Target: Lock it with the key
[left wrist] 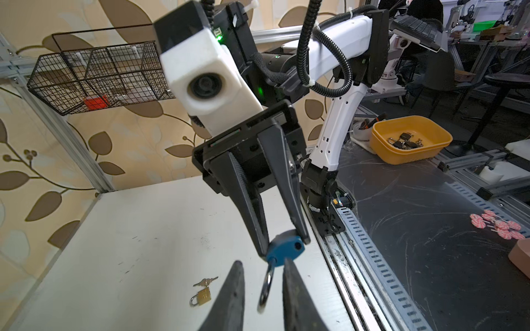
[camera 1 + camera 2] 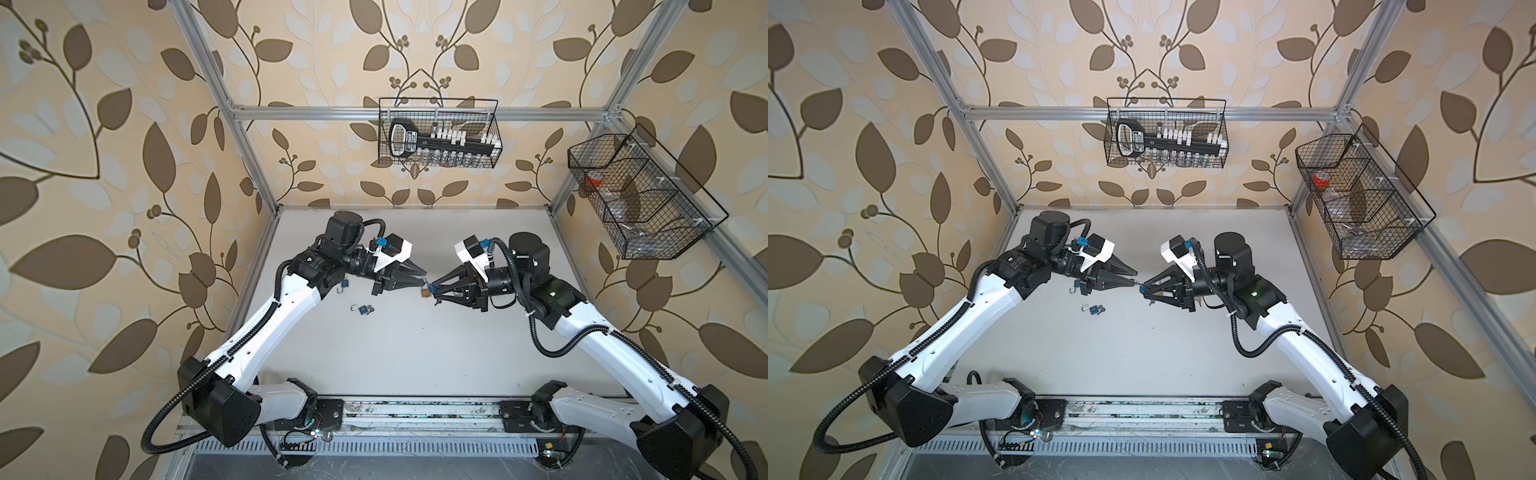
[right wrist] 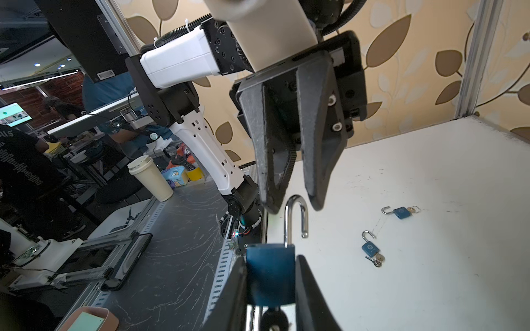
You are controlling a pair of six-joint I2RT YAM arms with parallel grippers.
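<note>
My right gripper (image 3: 271, 258) is shut on the body of a blue padlock (image 3: 271, 275) and holds it in the air above the white table (image 2: 415, 340). The key (image 3: 269, 322) sticks out of the padlock's underside as a dark head. The silver shackle (image 3: 296, 217) is swung open and points at my left gripper (image 1: 262, 263). That gripper is open, with one finger on each side of the shackle (image 1: 265, 286) and a small gap to each. In both top views the grippers (image 2: 424, 277) (image 2: 1143, 290) meet tip to tip at mid-table.
Two more blue padlocks (image 3: 401, 212) (image 3: 370, 248) with open shackles lie on the table. A brass padlock (image 1: 202, 296) lies closed beside loose keys (image 1: 205, 282). Wire baskets (image 2: 440, 133) (image 2: 640, 195) hang on the walls. A yellow tub (image 1: 410, 140) sits beyond the front rail.
</note>
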